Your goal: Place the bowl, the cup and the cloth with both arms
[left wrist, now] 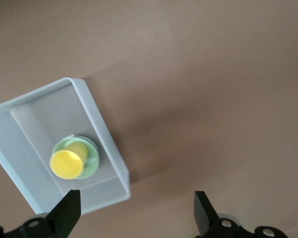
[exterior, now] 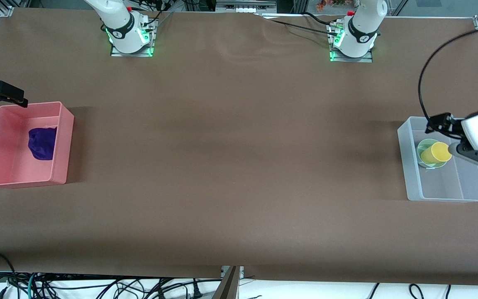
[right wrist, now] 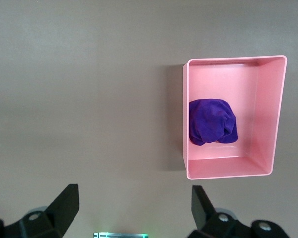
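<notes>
From the front, the cloth (exterior: 42, 143) lies in a pink bin (exterior: 61, 143) at the right arm's end of the worktop (exterior: 230, 166); the cup (exterior: 435, 152) sits inside the bowl (exterior: 422, 149) in a grey bin (exterior: 413, 174) at the left arm's end, with broad bare worktop between. The left wrist view shows the left pincer (left wrist: 137, 214) spread wide over the grey bin's rim. The right wrist view shows the right pincer (right wrist: 134, 210) wide, empty, over bare worktop beside the pink bin.
</notes>
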You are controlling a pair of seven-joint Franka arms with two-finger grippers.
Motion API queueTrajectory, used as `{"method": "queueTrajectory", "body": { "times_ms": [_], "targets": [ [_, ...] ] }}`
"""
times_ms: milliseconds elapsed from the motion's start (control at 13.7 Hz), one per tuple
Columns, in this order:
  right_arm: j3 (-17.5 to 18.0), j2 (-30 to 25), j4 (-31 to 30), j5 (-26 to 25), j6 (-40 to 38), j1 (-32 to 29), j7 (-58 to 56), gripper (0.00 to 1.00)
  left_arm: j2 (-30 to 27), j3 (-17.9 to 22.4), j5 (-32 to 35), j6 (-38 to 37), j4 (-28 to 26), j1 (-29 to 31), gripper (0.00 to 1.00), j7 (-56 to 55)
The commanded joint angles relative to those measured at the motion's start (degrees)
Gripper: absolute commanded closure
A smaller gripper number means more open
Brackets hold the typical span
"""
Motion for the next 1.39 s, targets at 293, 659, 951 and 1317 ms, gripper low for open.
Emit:
{"method": "queueTrajectory", "body": {
  "times_ms": [293,659,951,1317],
  "targets": [
    [0.16,-0.06,0.65,0.56,-0.44,-0.02,0.69,0.00,-18.72,20.89,-10.19,19.78,-26.61,-16.03,0.00,-17.41],
    [-0.01,-0.06,0.65,0.56,-0.44,-0.11,0.69,0.00,-19.00,18.87,-4.56,15.85,-26.45,-13.66,0.00,-12.84],
    [-0.01,-0.06,0.65,0.56,-0.44,-0.11,0.61,0.00,-19.44,16.49,-4.56,15.85,-26.45,-12.60,0.00,-12.93],
    [-0.01,-0.06,0.65,0.56,-0.35,-0.11,0.69,0.00,-19.79,16.49,-4.47,15.59,-26.45,-12.86,0.00,-12.84]
  ]
}}
